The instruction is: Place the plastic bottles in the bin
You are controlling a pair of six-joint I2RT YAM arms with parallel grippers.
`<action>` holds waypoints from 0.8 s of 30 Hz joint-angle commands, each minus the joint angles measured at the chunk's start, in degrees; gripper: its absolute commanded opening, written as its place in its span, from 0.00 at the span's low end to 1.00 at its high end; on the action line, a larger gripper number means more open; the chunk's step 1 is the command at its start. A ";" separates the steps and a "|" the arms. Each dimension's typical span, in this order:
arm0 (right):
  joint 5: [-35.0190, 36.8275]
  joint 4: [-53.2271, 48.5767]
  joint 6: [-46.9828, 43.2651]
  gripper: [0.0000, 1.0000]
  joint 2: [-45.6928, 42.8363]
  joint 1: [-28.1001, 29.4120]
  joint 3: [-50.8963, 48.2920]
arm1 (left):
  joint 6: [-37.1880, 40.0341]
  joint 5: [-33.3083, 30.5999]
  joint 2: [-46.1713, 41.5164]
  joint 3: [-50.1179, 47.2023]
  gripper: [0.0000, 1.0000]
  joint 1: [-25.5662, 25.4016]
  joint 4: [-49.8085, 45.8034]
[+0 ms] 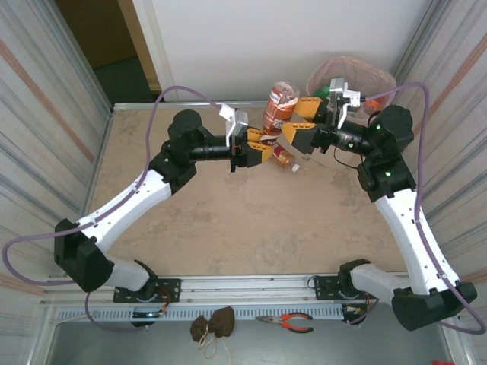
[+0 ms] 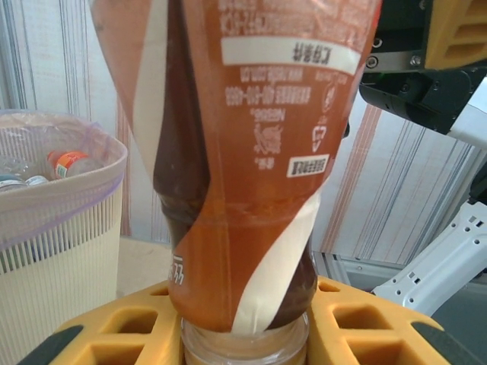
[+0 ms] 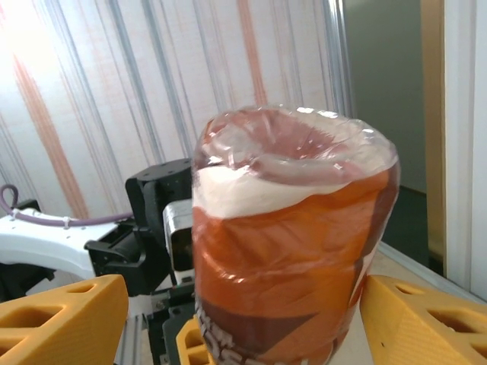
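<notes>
**Inspector:** Report the near edge.

**Operator:** Pliers (image 1: 286,322) with orange handles lie on the ledge in front of my arm bases. Beyond them is the table (image 1: 228,228), beige and mottled.

**Inspector:** State of the left hand.

**Operator:** My left hand (image 1: 257,150) is over the far middle of the table. It is clamped tight on the neck of a brown-orange bottle (image 1: 279,106). The bottle is inverted, neck down in my grip and base up, and it is raised off the table. Its label print reads upside down in the left wrist view.

**Inspector:** State of the right hand.

**Operator:** My right hand (image 1: 301,123) is at the upper body of the same bottle, on its right side. Its yellow fingers (image 3: 61,319) stand wide, one on each side of the base end. In the right wrist view the finger on the left is apart from the bottle. I cannot tell whether the other finger touches it.

**Inspector:** Anything beneath?

**Operator:** A second bottle (image 1: 283,159) lies on its side on the table under the two hands.

**Inspector:** Location of the bin.

**Operator:** The bin (image 2: 76,258) stands at the far right, beyond my right hand, lined with a pinkish bag. Bottles (image 2: 67,162) lie inside it. The held bottle is near the bin, not over it.
</notes>
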 commanded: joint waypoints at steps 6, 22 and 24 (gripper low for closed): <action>2.64 2.57 1.14 0.70 2.50 2.45 4.19 | -0.19 2.26 -2.94 -0.99 0.11 -1.01 2.37; 2.96 2.78 0.64 0.57 3.13 3.07 4.91 | 0.09 2.91 -2.22 -0.57 0.17 -1.36 1.71; 3.54 2.54 0.28 0.56 3.08 3.08 4.89 | 0.20 2.47 -2.26 -0.66 0.24 -1.36 1.50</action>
